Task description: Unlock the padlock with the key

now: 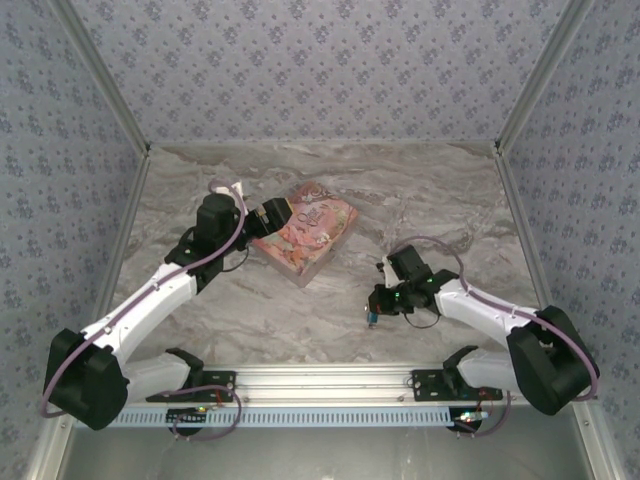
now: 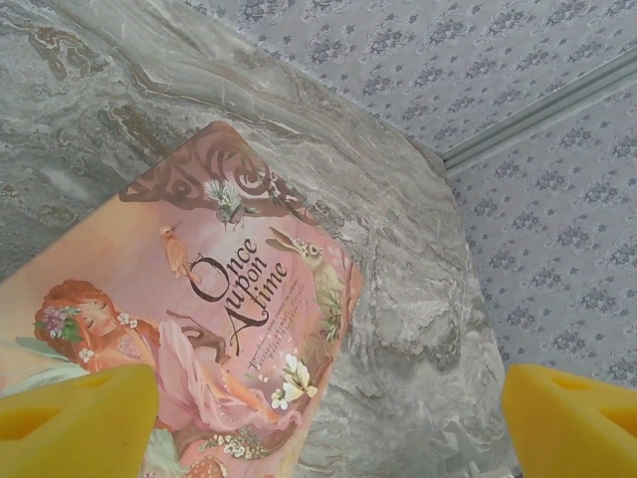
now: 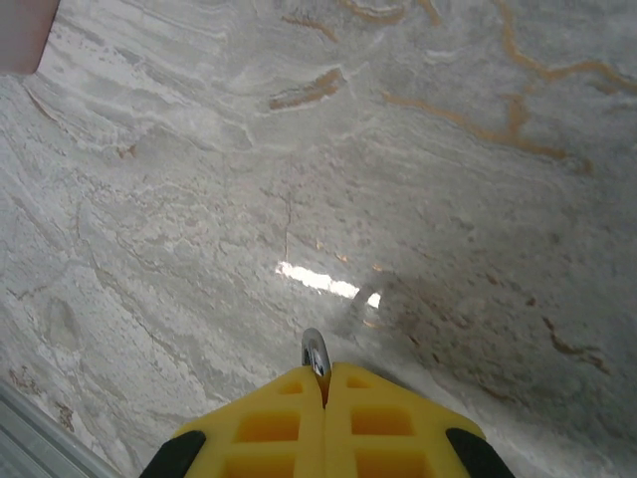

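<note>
**A:** Any writing to read?

**B:** Just one piece. The lid of the pink tin point(image 2: 239, 299) says "Once upon a time" in dark curly letters. There's a line of finer print under the title, but it's too small to make out. Around the words are a red-haired girl in a pink dress, a rabbit, a small bird and white flowers.

**A:** Where does the tin lie?

**B:** Flat on the marbled grey tabletop point(image 1: 420, 190), left of centre and turned at an angle in the overhead view point(image 1: 312, 232).

**A:** And the left claw?

**B:** The left claw point(image 2: 328, 428) is spread wide, with one yellow pad at each lower corner of its wrist view. It hangs above the tin's far-left edge. It doesn't touch the lid.

**A:** The padlock?

**B:** It's in the right claw point(image 3: 325, 383), whose yellow pads are pressed together around it. The padlock point(image 3: 315, 351) shows as a thin silvery loop poking out at the tips. From above, a bluish speck point(image 1: 371, 319) sits at that claw's tip point(image 1: 374, 310), low over bare tabletop and well apart from the tin.
</note>
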Robot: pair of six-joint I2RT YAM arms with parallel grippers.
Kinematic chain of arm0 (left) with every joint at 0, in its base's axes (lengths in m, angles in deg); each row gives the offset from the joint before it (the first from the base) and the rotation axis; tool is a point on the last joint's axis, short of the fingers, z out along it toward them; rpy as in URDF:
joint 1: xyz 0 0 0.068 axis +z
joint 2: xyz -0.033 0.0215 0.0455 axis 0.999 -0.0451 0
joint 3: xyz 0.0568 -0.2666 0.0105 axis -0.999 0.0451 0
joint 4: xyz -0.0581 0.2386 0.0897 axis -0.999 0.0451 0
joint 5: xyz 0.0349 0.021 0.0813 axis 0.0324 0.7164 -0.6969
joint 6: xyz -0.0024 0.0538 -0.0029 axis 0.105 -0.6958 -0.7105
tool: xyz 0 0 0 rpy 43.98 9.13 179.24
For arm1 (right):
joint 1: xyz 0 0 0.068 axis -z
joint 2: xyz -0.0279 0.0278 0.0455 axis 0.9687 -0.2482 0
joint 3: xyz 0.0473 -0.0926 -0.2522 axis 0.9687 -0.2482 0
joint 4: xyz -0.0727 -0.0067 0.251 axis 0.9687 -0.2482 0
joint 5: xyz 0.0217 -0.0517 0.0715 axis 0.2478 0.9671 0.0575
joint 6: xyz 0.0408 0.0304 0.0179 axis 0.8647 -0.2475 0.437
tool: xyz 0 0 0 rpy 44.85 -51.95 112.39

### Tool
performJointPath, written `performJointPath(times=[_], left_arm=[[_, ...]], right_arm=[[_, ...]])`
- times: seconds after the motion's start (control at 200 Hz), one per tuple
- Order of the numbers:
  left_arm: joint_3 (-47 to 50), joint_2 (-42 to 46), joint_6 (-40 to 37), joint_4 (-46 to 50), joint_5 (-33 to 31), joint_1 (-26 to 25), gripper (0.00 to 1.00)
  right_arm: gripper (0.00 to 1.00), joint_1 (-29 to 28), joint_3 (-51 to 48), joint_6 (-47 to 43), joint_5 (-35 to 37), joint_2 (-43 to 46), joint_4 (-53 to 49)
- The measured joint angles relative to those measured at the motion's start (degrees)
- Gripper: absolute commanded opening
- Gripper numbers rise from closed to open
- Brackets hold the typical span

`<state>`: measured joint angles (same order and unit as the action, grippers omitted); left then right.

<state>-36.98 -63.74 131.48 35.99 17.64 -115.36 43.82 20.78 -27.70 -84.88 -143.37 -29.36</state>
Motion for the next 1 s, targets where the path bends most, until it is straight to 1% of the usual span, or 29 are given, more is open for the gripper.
performJointPath(times=[0.09,0.18,0.29,0.44,0.67,0.834,0.909,0.999], left_arm=[[0.02,0.0,0.0,0.0,0.0,0.0,0.89],[0.0,-0.02,0.0,0.02,0.0,0.15,0.89],[0.02,-0.04,0.0,0.0,0.0,0.2,0.89],[0.0,-0.09,0.0,0.02,0.0,0.2,0.89],[0.02,-0.09,-0.02,0.07,0.0,0.76,0.89],[0.02,0.2,-0.15,1.38,-0.04,1.7,0.89],[0.02,0.87,-0.48,2.23,-0.26,2.19,0.89],[0.13,2.73,-1.16,3.45,-1.07,3.02,0.89]], right_arm=[[0.03,0.0,0.0,0.46,0.0,-0.42,1.4],[0.06,-0.11,0.0,0.5,0.02,-0.46,2.03],[0.14,-0.11,0.0,0.72,0.02,-0.63,2.21],[0.27,-0.11,0.02,0.66,0.07,-0.94,2.32],[0.33,-0.04,0.96,0.33,1.22,-0.61,1.4],[0.39,1.22,1.73,-0.79,3.56,3.32,-0.87],[0.43,2.4,1.88,-1.6,5.09,6.62,-2.12],[0.49,3.8,1.9,-2.64,7.39,11.72,-3.37]])
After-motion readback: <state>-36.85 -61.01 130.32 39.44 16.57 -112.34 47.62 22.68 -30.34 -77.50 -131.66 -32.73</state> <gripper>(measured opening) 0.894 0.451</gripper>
